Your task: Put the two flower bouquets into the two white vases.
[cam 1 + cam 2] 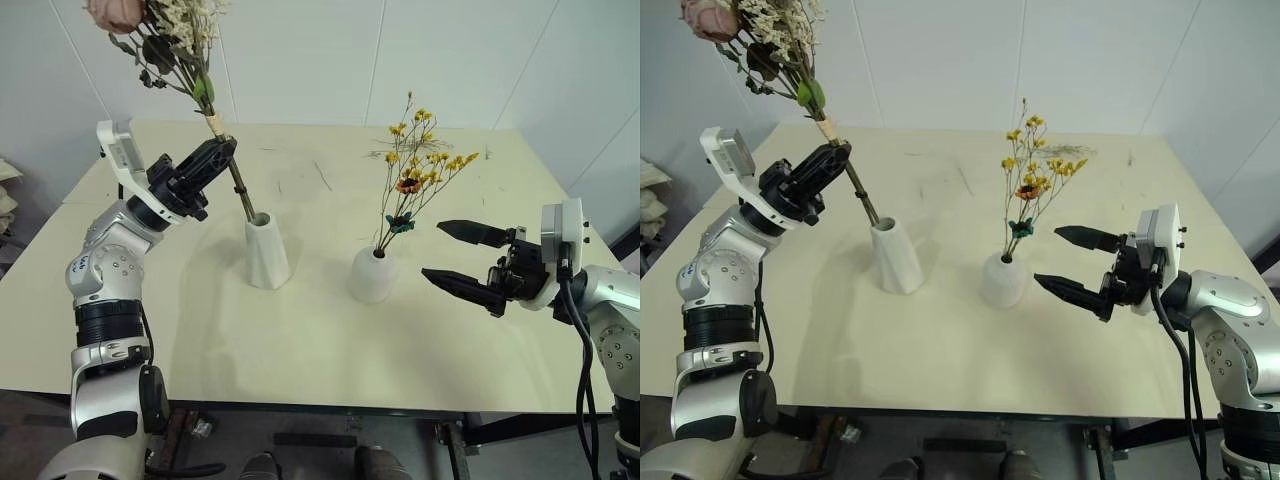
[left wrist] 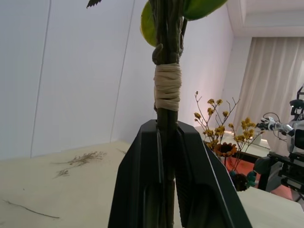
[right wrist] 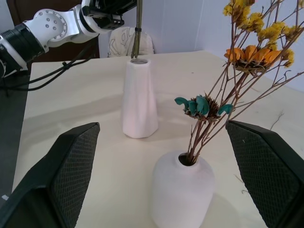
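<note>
1. My left pincer (image 1: 222, 152) is clenched on the bushy bouquet (image 1: 172, 40), gripping the stems just below the tan wrap.
2. That bouquet leans, blooms up toward my left, stem ends down inside the mouth of the tall vase (image 1: 267, 252).
3. My right pincer (image 1: 456, 255) is released, fingers spread wide, holding nothing, just beside the short vase (image 1: 372, 274).
4. The yellow bouquet (image 1: 415, 165) stands nearly upright in the short vase.
5. Both vases sit near each other mid-surface (image 1: 300, 350); loose twigs (image 1: 322, 176) lie behind them.
</note>
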Robot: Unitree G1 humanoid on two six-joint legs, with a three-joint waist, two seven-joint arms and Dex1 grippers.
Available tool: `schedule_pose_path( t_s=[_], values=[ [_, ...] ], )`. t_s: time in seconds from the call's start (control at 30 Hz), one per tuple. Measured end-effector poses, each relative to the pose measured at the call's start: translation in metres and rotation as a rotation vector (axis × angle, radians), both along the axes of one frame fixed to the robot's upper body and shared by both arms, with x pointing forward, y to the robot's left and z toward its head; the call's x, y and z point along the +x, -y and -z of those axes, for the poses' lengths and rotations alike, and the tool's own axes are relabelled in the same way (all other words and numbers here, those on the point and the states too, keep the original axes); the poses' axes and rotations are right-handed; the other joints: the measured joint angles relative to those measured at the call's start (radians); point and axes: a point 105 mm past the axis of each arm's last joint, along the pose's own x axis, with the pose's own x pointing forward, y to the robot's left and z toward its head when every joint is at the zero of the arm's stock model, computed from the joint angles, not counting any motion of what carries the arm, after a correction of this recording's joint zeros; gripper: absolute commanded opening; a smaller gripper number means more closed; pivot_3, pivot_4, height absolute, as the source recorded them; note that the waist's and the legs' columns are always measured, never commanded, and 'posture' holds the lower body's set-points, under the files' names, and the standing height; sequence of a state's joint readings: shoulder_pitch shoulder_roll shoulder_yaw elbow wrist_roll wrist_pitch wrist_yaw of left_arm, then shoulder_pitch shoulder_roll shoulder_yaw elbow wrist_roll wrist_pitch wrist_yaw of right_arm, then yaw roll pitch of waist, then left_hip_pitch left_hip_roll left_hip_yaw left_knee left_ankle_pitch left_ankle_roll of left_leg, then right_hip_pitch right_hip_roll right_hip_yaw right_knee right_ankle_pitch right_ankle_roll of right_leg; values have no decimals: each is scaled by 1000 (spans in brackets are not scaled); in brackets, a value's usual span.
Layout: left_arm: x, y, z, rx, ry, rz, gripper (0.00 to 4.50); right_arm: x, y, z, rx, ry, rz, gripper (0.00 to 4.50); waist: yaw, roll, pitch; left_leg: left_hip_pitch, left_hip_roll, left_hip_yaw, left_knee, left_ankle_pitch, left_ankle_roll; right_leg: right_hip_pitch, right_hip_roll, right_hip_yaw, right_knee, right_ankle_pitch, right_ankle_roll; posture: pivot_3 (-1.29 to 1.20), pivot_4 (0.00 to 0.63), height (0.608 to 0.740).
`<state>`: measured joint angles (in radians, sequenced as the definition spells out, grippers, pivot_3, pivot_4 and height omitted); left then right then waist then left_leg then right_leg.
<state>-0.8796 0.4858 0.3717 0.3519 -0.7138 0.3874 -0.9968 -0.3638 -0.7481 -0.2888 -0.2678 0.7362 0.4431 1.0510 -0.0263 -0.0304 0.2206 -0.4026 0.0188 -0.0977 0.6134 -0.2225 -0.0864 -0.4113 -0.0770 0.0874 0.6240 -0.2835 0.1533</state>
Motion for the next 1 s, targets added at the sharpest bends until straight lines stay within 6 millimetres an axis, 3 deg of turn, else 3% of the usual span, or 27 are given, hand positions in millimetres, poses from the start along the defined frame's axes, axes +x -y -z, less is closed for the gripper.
schedule_pose_path(
  t_s=[0.37,1.0],
  values=[
    [0,13,1,-2,25,13,78,2,0,0,14,4,15,4500,-1,0,0,0,0,0,0,0,0,0,0,0,0,0,0,0,150,740],
    [-5,2,-2,80,31,-7,78,2,-2,5,34,-10,20,4500,-1,0,0,0,0,0,0,0,0,0,0,0,-1,0,0,0,150,740]
  ],
)
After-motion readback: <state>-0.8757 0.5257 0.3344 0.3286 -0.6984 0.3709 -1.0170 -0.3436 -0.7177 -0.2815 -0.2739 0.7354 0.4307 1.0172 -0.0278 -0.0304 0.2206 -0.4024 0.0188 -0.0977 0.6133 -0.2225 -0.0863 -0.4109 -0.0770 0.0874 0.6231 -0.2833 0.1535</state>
